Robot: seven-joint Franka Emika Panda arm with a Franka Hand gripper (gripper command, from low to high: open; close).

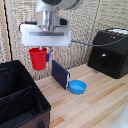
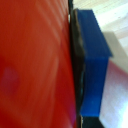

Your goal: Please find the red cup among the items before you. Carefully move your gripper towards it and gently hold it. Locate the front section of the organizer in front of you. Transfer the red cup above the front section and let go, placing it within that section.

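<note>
The claw [image 1: 44,52] hangs in the air below a flat white block at the end of the white robot arm [image 1: 52,15], and it is clamped on the red cup [image 1: 37,58]. The cup is upright, lifted clear of the worktop [image 1: 95,102], its rim tucked up against the white block and its narrower base pointing down. In the wrist view the red cup [image 2: 35,60] fills most of the picture, and one blue-tipped finger [image 2: 95,60] presses flat against its wall.

Below the cup and toward the exterior view's left sits the organizer [image 1: 22,100], a large black fabric box with inner dividers, standing on the light wooden worktop. Its front section [image 1: 20,112] is the compartment nearest the viewer. The cup hangs above the organizer's far right corner, not over the front section.

To the right of the cup, a dark blue flat panel [image 1: 60,74] stands upright on the worktop. Just beside it, nearer the viewer, lies a shallow blue bowl [image 1: 77,87]. Farther right sits a black hard-cased machine [image 1: 111,52], with a thin cable [image 1: 82,43] from the arm passing in front of it.
</note>
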